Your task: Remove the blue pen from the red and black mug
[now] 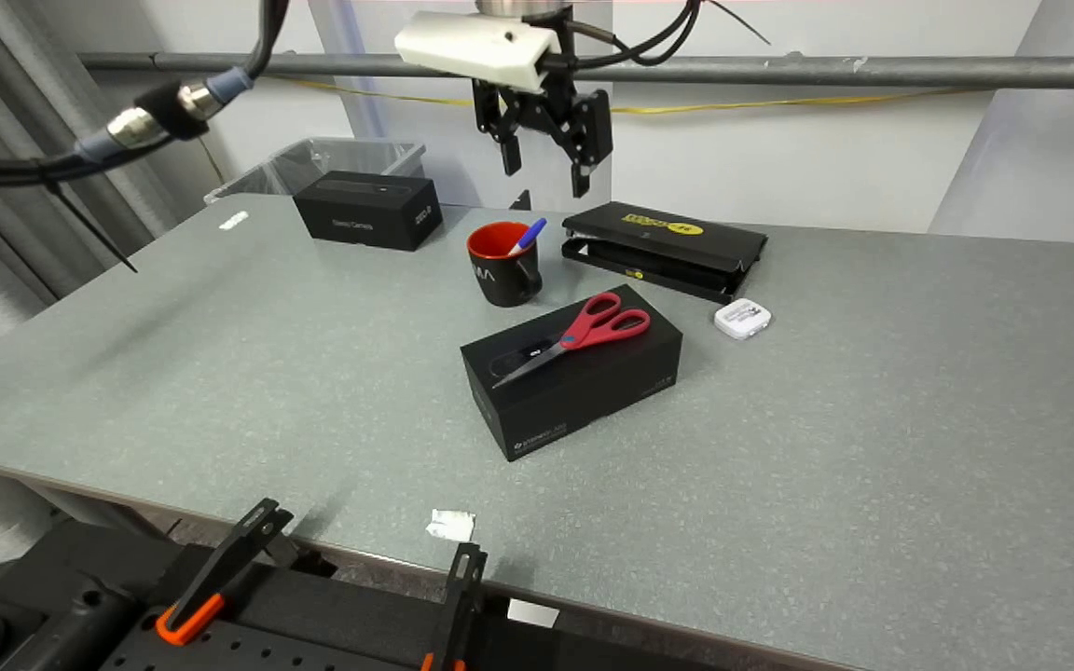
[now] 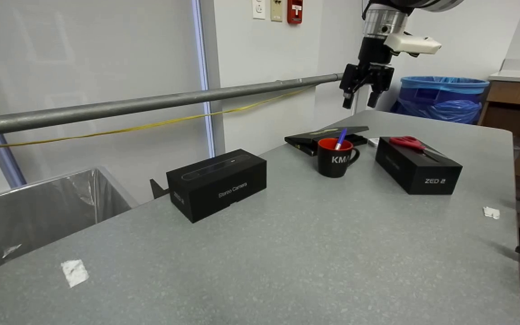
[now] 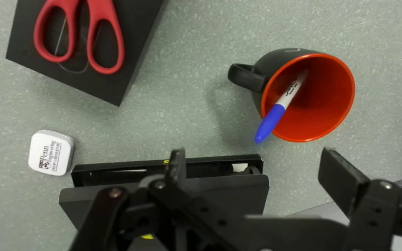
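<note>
The red and black mug (image 1: 498, 280) stands upright on the table, black outside and red inside. It shows in an exterior view (image 2: 331, 166) and in the wrist view (image 3: 326, 104). The blue pen (image 1: 530, 235) leans in the mug, its blue cap sticking out over the rim near the handle side. It shows in an exterior view (image 2: 341, 137) and in the wrist view (image 3: 272, 120), where its white lower end lies inside the mug. My gripper (image 1: 546, 171) is open and empty, well above the table near the mug. Its fingers are wide apart in the wrist view (image 3: 253, 153).
A black box (image 1: 584, 373) with red-handled scissors (image 1: 593, 328) on top stands near the mug. A partly open flat black box (image 1: 667, 238) and a small white case (image 1: 742, 319) lie beside it. Another black box (image 2: 217, 185) stands near a lined bin (image 2: 61, 212). A pipe (image 1: 826, 71) runs along the wall.
</note>
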Tool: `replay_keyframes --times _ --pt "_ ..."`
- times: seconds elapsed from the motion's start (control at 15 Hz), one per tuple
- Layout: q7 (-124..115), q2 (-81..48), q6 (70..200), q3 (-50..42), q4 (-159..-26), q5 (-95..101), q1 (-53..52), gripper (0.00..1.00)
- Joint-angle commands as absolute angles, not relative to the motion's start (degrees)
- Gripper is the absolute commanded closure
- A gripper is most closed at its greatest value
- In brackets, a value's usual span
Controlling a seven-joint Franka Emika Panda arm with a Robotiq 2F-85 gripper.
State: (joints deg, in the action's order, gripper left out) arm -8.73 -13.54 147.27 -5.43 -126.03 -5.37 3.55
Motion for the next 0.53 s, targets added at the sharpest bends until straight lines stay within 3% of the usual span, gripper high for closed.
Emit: replay_keyframes --times 0.0,0.47 --pt "-8.88 -13.59 147.08 -5.27 -125.81 -5.26 3.71 0.0" --pt "-3.01 -17.3 144.53 -3.85 -123.44 -9.29 5.12 0.0"
